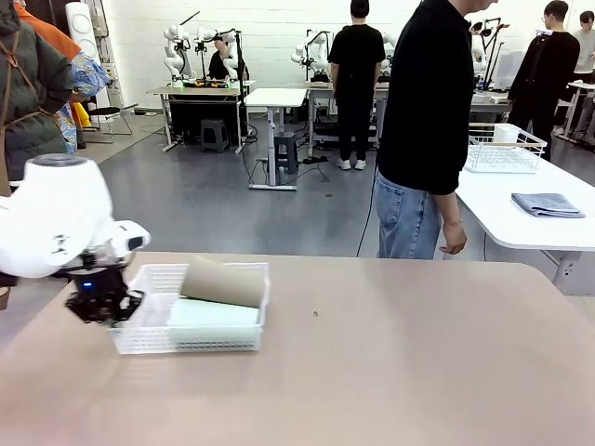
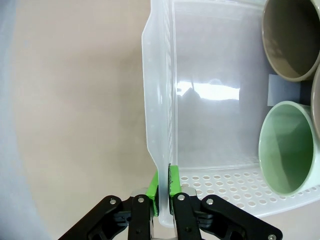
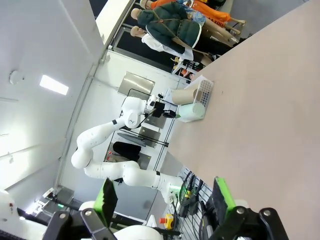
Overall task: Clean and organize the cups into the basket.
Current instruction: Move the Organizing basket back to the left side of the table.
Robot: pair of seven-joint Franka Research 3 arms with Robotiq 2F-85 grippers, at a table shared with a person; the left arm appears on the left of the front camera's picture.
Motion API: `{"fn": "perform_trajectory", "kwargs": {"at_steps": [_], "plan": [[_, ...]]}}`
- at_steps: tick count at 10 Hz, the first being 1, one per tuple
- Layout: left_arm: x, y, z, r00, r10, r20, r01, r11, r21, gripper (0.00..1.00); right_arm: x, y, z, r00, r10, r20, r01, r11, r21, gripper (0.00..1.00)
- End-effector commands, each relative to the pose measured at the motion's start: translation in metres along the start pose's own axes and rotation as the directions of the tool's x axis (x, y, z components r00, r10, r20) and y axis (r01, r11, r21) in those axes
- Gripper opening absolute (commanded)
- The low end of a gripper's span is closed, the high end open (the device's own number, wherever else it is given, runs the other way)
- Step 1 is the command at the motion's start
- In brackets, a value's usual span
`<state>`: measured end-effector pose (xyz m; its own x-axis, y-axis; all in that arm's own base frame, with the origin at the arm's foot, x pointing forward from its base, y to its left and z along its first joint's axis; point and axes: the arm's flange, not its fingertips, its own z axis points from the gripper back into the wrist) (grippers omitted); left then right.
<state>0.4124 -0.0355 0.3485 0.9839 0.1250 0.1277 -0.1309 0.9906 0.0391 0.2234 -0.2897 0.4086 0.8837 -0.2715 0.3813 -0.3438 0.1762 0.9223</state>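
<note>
The white mesh basket (image 1: 153, 336) sits on the table at the left, with the tan-brown tumbler (image 1: 224, 282) and the pale mint green tumbler (image 1: 214, 314) lying on their sides inside it. My left gripper (image 1: 105, 307) is shut on the basket's left rim. In the left wrist view the green pads (image 2: 171, 181) pinch the thin basket wall (image 2: 159, 120), and the open mouths of the tan cup (image 2: 292, 37) and green cup (image 2: 290, 147) face me. My right gripper (image 3: 165, 197) stands open, well away from the basket (image 3: 204, 91), holding nothing.
A person (image 1: 428, 130) stands at the table's far edge, one hand (image 1: 453, 237) hanging by the side. On a white table at the back right are a wire-frame basket (image 1: 505, 149) and a folded grey cloth (image 1: 548, 204).
</note>
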Motion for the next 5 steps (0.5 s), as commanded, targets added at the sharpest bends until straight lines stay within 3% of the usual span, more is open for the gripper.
{"fn": "perform_trajectory", "kwargs": {"at_steps": [1,5], "plan": [[-0.01,0.041,-0.009,0.999,0.033,-0.001,-0.033,0.999,0.037,0.06,-0.001,0.001,-0.003,1.0,-0.013,0.004,0.013,1.0,-0.01,1.0],[-0.004,0.085,-0.001,0.998,0.063,0.016,-0.064,0.995,0.08,0.06,-0.001,0.001,-0.003,1.0,-0.013,0.004,0.013,1.0,-0.01,1.0]]}}
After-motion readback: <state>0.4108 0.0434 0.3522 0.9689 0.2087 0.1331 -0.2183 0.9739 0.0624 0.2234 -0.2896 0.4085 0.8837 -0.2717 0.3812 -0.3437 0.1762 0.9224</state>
